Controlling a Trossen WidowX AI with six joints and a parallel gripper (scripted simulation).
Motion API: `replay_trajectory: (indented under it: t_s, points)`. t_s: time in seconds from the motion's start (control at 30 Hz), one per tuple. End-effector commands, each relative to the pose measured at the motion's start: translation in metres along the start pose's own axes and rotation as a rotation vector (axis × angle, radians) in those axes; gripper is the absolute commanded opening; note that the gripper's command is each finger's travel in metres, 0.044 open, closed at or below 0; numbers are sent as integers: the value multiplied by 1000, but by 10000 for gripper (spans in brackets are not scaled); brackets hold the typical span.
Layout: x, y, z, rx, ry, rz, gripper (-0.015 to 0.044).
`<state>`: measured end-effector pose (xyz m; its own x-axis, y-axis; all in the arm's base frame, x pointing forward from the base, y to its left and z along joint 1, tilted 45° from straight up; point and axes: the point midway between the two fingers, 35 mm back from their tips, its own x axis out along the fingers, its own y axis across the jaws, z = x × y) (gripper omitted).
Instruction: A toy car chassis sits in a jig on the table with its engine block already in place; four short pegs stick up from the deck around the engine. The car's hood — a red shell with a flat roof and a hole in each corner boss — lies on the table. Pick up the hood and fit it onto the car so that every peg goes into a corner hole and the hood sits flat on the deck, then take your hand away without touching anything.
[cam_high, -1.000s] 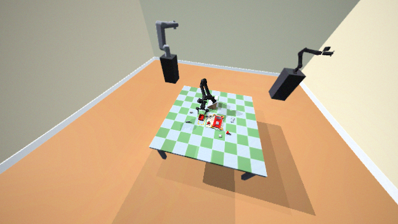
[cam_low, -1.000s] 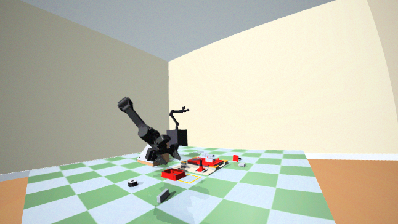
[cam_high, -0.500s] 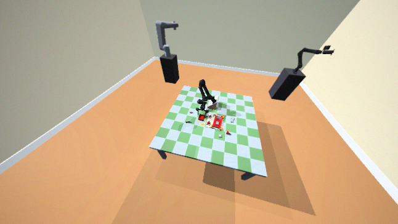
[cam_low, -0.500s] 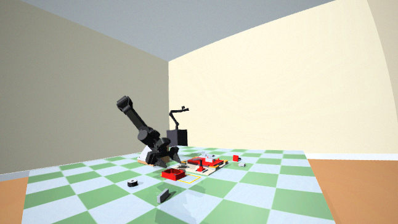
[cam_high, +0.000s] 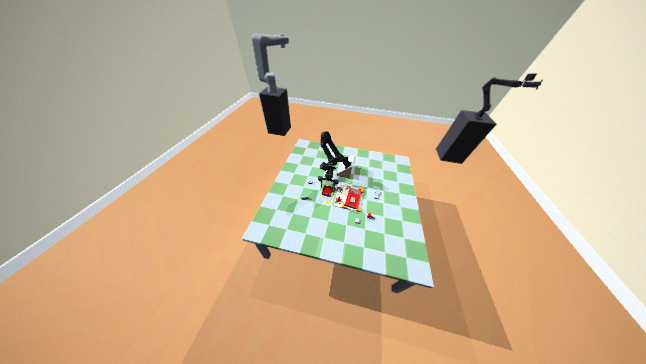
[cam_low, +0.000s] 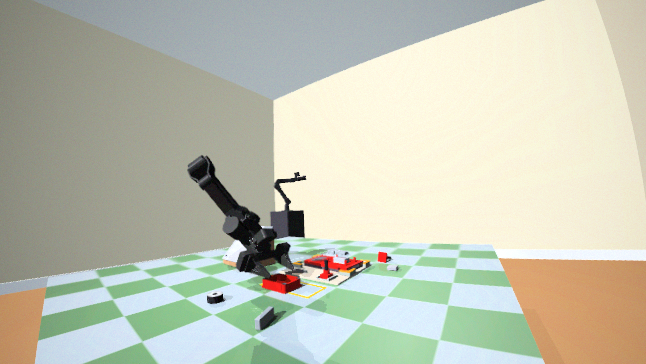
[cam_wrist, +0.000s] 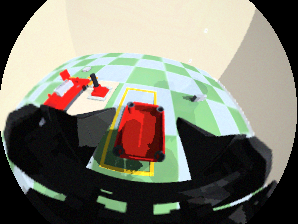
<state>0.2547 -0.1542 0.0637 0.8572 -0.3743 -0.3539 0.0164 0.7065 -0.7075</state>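
The red hood lies on the table inside a yellow marked rectangle, with a dark hole at each corner. My gripper is open and empty. It hangs low just above the hood, with a finger to each side and not touching it. The car chassis, red with a grey engine block, sits in its beige jig just beyond the hood.
A black wheel and a grey block lie on the checkered table near the front. A small red part and a grey piece lie past the jig. Two other robot arms on black pedestals stand on the floor.
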Motion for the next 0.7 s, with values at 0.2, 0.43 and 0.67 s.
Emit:
replay_trajectory:
  t_s: [0.2, 0.43, 0.67]
  points:
    - [2, 3, -10, -2, -1, 6, 440]
    - [2, 3, -12, -2, -1, 6, 440]
    - [4, 3, -15, -2, -1, 6, 440]
